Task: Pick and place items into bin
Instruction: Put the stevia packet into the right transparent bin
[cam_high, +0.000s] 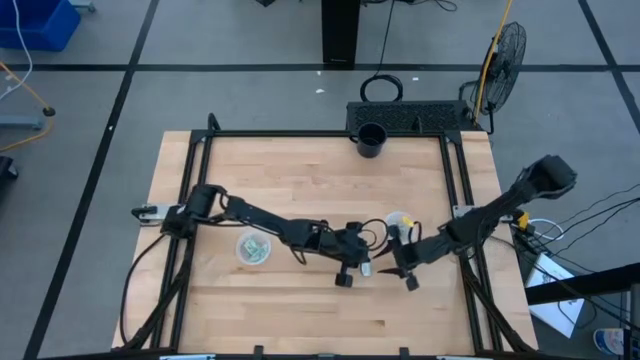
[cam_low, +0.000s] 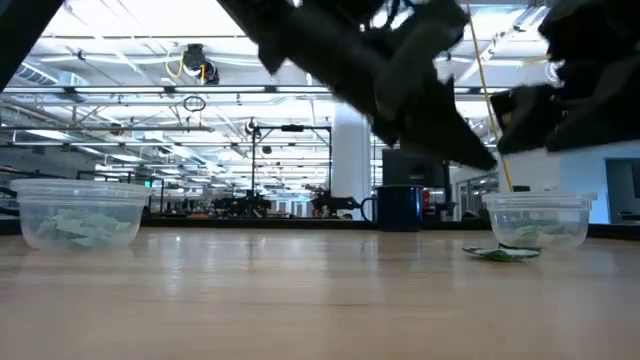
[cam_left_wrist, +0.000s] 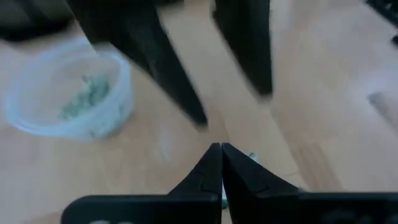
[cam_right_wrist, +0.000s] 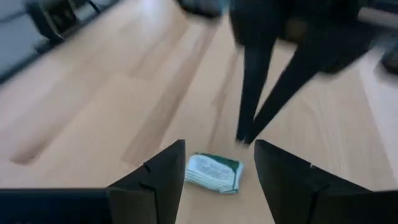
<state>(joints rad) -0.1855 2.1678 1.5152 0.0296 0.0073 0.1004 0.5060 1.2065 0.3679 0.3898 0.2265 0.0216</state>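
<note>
One pale green-and-white crinkled piece (cam_right_wrist: 214, 172) lies flat on the wooden table; it also shows in the low view (cam_low: 500, 253). My right gripper (cam_right_wrist: 219, 149) is open, well above the table, with its fingers higher than the piece and not touching it. My left gripper (cam_left_wrist: 221, 155) is shut, its tips pointing down just beyond the piece; it shows in the right wrist view (cam_right_wrist: 244, 134). Both grippers meet near the table's middle, left (cam_high: 360, 264) and right (cam_high: 400, 272). Two clear cups (cam_high: 253, 248) (cam_high: 400, 222) hold more green pieces.
A dark cup (cam_high: 371, 140) stands at the table's far edge, by a black tray (cam_high: 410, 118). The clear cup (cam_left_wrist: 74, 99) beside the grippers stands just past them toward the far edge. A black frame (cam_high: 200, 170) runs round the table. Bare wood lies along the near edge.
</note>
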